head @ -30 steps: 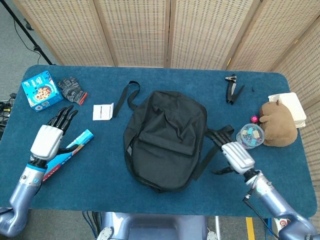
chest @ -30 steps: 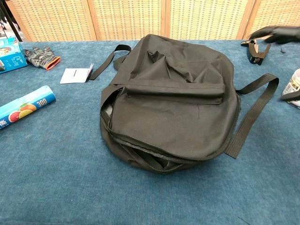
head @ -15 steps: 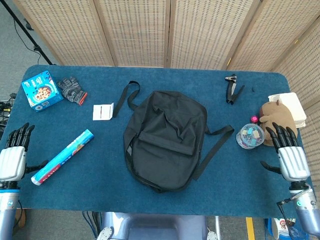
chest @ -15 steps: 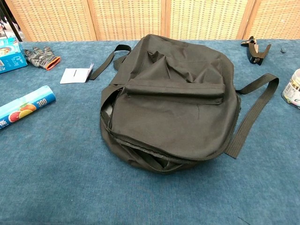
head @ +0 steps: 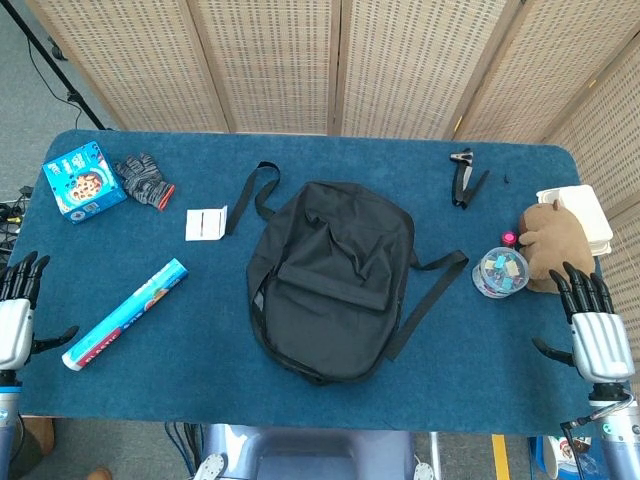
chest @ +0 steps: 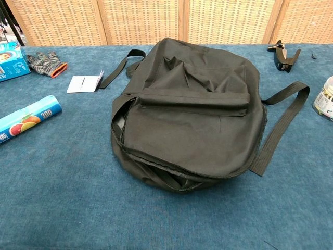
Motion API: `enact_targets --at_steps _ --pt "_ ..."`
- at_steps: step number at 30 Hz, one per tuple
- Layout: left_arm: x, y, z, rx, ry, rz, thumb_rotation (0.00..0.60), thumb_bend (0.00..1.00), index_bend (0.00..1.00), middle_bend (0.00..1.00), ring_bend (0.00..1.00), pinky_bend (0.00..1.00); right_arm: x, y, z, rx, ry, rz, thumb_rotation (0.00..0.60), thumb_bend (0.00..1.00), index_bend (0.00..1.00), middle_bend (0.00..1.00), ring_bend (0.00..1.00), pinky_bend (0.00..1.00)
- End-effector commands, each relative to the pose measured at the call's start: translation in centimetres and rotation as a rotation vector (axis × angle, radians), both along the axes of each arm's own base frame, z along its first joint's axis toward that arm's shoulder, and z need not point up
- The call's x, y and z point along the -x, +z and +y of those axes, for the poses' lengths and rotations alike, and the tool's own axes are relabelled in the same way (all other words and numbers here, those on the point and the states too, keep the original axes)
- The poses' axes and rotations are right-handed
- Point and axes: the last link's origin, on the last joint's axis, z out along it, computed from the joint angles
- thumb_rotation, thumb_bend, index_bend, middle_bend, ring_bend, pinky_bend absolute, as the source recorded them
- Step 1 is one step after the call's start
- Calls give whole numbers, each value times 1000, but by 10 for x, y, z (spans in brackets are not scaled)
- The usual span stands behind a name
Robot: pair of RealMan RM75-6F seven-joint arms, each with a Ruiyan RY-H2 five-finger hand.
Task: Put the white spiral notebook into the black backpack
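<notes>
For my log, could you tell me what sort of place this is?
Probably a staged lab or demo area: a blue-covered table strewn with unrelated props such as a backpack and teddy bear, backed by wicker screens.

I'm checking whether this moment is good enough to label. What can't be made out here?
- Black backpack interior: in chest view the front flap shadows the unzipped opening; contents unseen.
- White booklet: too small in both views to confirm a spiral binding.
- Left hand: cut by head view's left edge; absent from chest view.
- Right hand: visible only in head view.
- Clear jar: cut by chest view's right edge.
</notes>
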Motion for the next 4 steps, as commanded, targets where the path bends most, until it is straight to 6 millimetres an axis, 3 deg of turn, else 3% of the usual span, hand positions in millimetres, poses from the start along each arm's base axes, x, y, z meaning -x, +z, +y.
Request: enact_targets --at_steps 1,4 --pt "2 4 0 -10 4 -9 600 0 0 0 0 0 0 1 0 3 1 1 600 0 0 0 0 0" --pt "4 8 -1 -16 13 -24 600 0 0 0 0 0 -1 -1 1 -9 2 6 600 0 0 0 0 0"
